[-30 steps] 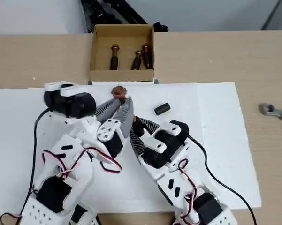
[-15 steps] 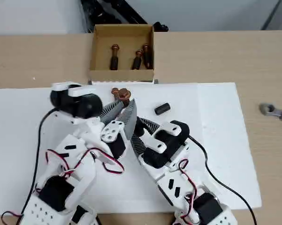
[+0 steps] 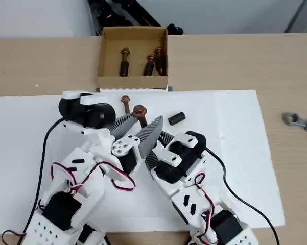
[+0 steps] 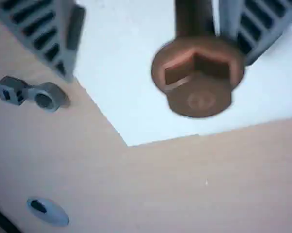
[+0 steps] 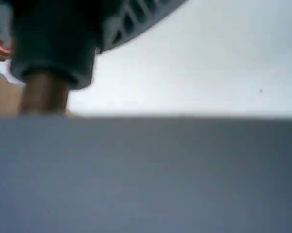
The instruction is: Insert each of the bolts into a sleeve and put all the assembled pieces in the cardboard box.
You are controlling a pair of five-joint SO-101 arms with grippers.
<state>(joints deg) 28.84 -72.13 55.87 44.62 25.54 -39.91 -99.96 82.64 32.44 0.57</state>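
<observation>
A copper bolt (image 3: 140,111) stands between the spread fingers of my left gripper (image 3: 139,125), which is open. In the left wrist view its hex head (image 4: 197,80) sits close beside one finger (image 4: 255,26), far from the other. The right gripper (image 3: 154,145) sits just below, partly hidden under the left one. It is shut on a dark sleeve (image 5: 53,46) with the bolt shaft (image 5: 42,94) sticking out of it. A second bolt (image 3: 125,102) and a loose black sleeve (image 3: 176,118) lie on the white sheet (image 3: 235,132). The cardboard box (image 3: 134,80) holds three assembled pieces.
A metal wrench (image 3: 299,121) lies on the wooden table to the right of the sheet, and its end (image 4: 31,93) is in the left wrist view. Dark gear stands behind the box at the table's far edge.
The left gripper carried the bolt right and toward the right gripper, then opened its fingers around it. The second bolt stayed on the sheet. The right arm barely moved.
</observation>
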